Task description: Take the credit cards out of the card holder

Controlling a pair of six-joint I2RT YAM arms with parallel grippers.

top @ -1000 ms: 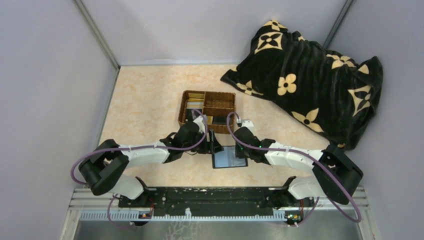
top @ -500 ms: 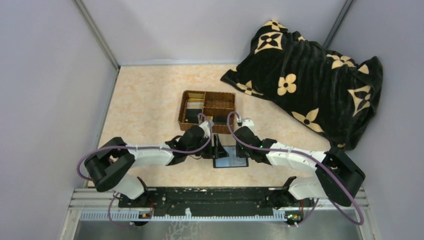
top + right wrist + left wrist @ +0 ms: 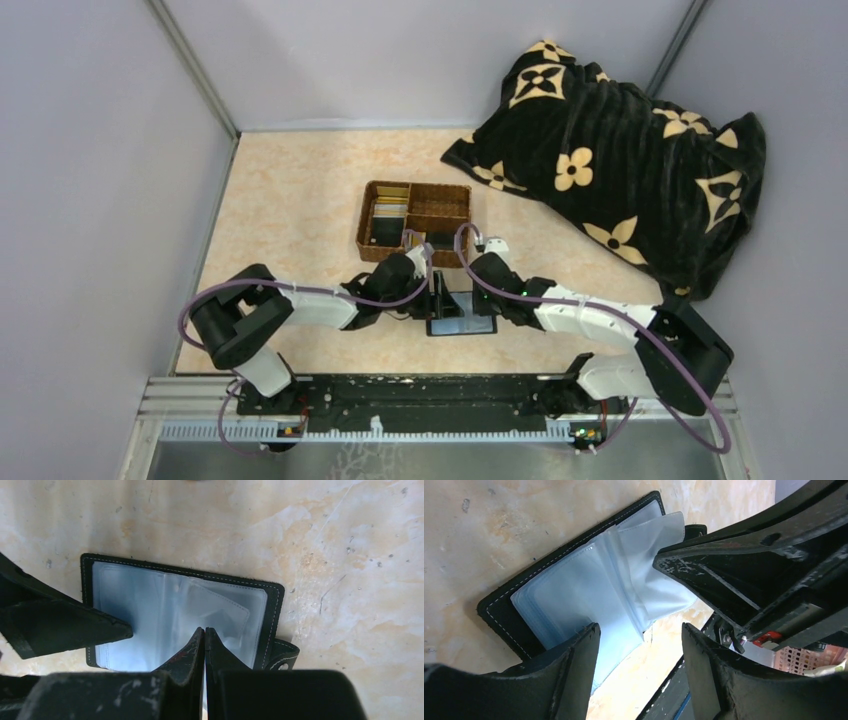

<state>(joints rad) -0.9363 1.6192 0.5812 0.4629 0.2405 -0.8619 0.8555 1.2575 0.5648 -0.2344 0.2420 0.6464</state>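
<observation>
The black card holder (image 3: 462,320) lies open on the table, its clear sleeves up (image 3: 150,605); I see no card in the sleeves. My right gripper (image 3: 205,630) is shut on a clear sleeve near the holder's middle, and the sleeve bunches up at its tip in the left wrist view (image 3: 659,580). My left gripper (image 3: 640,630) is open over the holder's near-left corner, one finger (image 3: 70,625) on its left edge. Gold, grey and dark credit cards (image 3: 390,210) lie in the wicker tray.
The brown wicker divided tray (image 3: 442,203) stands just behind the holder. A black blanket with cream flowers (image 3: 620,150) fills the back right. Grey walls close in the left, back and right. The metal rail (image 3: 430,400) runs along the near edge.
My left gripper has moved a little right, still over the holder's left side. The holder's raised flap is still up. The right arm has hardly moved.
</observation>
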